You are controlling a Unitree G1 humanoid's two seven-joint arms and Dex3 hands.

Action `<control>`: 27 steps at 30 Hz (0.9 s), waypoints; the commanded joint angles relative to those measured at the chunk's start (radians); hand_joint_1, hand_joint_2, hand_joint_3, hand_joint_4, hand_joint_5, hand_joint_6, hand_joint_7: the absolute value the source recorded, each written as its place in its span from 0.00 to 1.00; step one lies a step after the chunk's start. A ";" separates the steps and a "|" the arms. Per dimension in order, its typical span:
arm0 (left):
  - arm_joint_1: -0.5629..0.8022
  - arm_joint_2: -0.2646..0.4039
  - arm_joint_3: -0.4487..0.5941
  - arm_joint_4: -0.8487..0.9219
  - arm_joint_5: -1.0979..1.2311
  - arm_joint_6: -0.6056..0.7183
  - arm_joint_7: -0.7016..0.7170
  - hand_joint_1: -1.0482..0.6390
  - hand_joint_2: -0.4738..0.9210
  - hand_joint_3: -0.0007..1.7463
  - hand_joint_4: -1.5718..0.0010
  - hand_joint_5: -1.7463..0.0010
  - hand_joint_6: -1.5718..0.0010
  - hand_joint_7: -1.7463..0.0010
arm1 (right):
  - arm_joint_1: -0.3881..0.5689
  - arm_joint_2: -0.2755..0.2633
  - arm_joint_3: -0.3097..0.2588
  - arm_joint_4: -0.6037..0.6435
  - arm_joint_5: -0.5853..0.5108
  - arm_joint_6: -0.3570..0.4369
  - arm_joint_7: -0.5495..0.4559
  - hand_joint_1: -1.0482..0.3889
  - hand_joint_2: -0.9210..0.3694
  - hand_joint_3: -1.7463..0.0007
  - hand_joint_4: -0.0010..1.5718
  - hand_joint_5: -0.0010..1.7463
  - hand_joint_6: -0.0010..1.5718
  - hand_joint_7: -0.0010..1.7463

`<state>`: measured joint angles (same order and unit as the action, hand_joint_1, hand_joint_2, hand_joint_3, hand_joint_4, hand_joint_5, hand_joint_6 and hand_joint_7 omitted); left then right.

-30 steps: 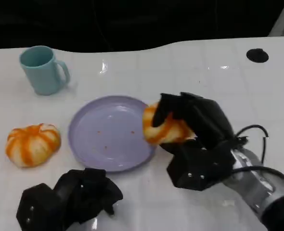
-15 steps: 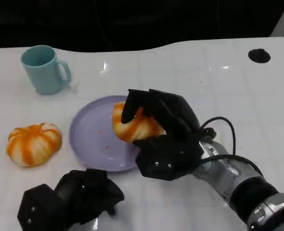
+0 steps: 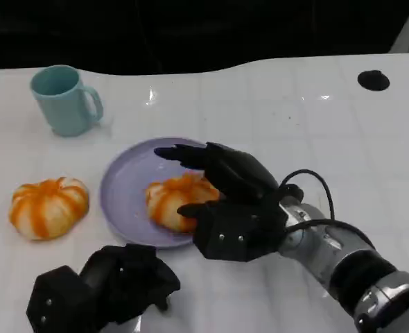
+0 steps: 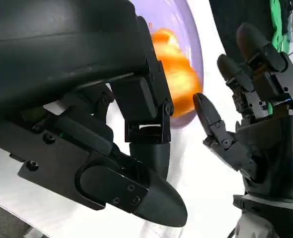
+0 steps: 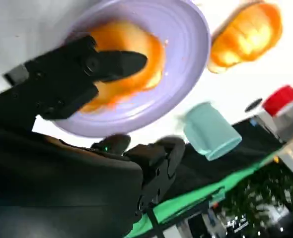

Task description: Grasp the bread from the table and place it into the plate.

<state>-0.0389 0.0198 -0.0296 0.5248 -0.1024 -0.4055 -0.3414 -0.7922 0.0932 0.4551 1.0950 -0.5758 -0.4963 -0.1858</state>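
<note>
An orange, white-streaked bread [image 3: 170, 200] lies on the lilac plate [image 3: 125, 186], right of its middle. My right hand [image 3: 232, 202] hovers at the bread's right side with its fingers [image 3: 184, 155] stretched out above it and apart; it grips nothing. The right wrist view has the same bread [image 5: 136, 67] on the plate [image 5: 188, 54] beneath an extended finger [image 5: 87, 69]. My left hand [image 3: 104, 286] rests at the table's near edge, fingers curled in, holding nothing. In the left wrist view the bread [image 4: 179, 82] sits between my left hand [image 4: 102, 124] and right hand [image 4: 258, 99].
A second orange bread [image 3: 48, 207] lies on the table left of the plate. A teal mug [image 3: 64, 99] stands at the back left. A small black disc [image 3: 373, 80] sits at the far right. The white table [image 3: 315, 139] stretches bare to the right.
My right hand carried the bread leftward over the plate, lowered it and spread its fingers off it. The bread now lies on the plate. The left hand stayed put.
</note>
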 commanded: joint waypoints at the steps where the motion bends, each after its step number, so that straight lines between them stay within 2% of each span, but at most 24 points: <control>1: 0.020 0.016 0.002 0.002 0.006 0.017 -0.001 0.00 0.95 0.00 0.42 0.13 0.17 0.59 | 0.035 -0.049 -0.008 -0.086 0.023 -0.001 0.056 0.34 0.00 0.91 0.00 0.03 0.05 0.00; 5: 0.016 0.016 0.003 0.010 0.007 0.016 0.000 0.00 0.95 0.00 0.42 0.13 0.17 0.59 | 0.103 -0.094 -0.024 -0.182 0.054 -0.030 0.097 0.31 0.00 0.89 0.01 0.04 0.06 0.01; 10: 0.013 0.013 0.006 0.012 0.000 0.018 -0.003 0.01 0.95 0.00 0.42 0.13 0.16 0.58 | 0.220 -0.170 -0.052 -0.349 0.084 -0.055 0.132 0.33 0.00 0.89 0.03 0.05 0.08 0.01; 14: 0.012 0.012 0.007 0.016 -0.003 0.016 -0.006 0.00 0.95 0.00 0.43 0.13 0.16 0.58 | 0.291 -0.222 -0.069 -0.450 0.076 -0.078 0.112 0.35 0.00 0.89 0.06 0.07 0.10 0.02; 19: 0.016 0.011 0.004 0.008 0.004 0.013 0.001 0.00 0.95 0.00 0.43 0.13 0.17 0.58 | 0.385 -0.273 -0.107 -0.545 0.059 -0.135 0.032 0.37 0.00 0.95 0.15 0.14 0.21 0.06; 27: 0.020 0.008 0.002 -0.004 0.004 0.018 0.003 0.00 0.95 0.00 0.43 0.13 0.17 0.58 | 0.505 -0.329 -0.169 -0.603 0.092 -0.230 -0.006 0.42 0.00 0.95 0.24 0.20 0.31 0.08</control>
<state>-0.0366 0.0175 -0.0298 0.5212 -0.1028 -0.4008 -0.3412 -0.3250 -0.2031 0.3180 0.5151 -0.5145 -0.6959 -0.1828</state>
